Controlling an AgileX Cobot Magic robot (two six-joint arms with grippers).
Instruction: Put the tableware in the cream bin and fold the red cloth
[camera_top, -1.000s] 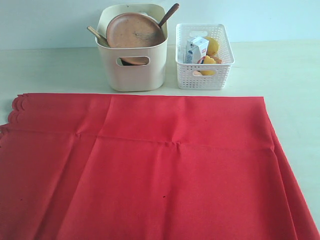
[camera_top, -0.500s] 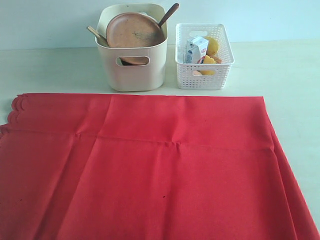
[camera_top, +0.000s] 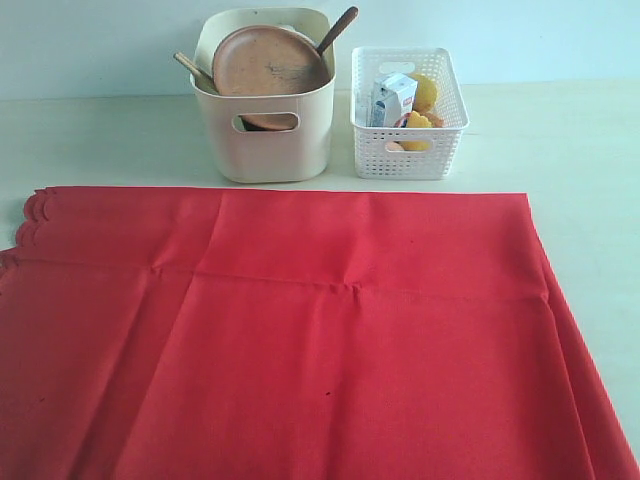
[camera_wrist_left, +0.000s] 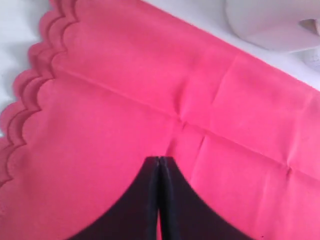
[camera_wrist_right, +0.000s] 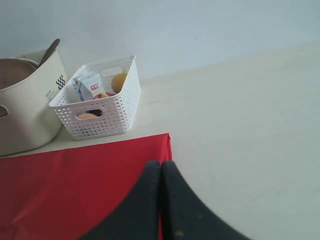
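A: Seen the jaws? Pinched fully shut on both arms, gripping nothing.

B: Yep. Got the red cloth (camera_top: 320, 330) flat on the bench (camera_top: 100, 140), right beneath both pairs, stretched lengthwise from left jaws to right jaws. Also the scalloped edge (camera_wrist_left: 30, 85) closest to the left pair.

A: Beyond the jaws: cream bin (camera_top: 265, 150) holding brown plate (camera_top: 268, 62) and wooden spoon (camera_top: 338, 28); white basket (camera_top: 405, 155) holding milk carton (camera_top: 392, 100).

one red cloth (camera_top: 300, 330), one cream bin (camera_top: 265, 155), one white basket (camera_top: 405, 160), one brown plate (camera_top: 268, 62), two wooden handles (camera_top: 337, 28) (camera_top: 190, 66)
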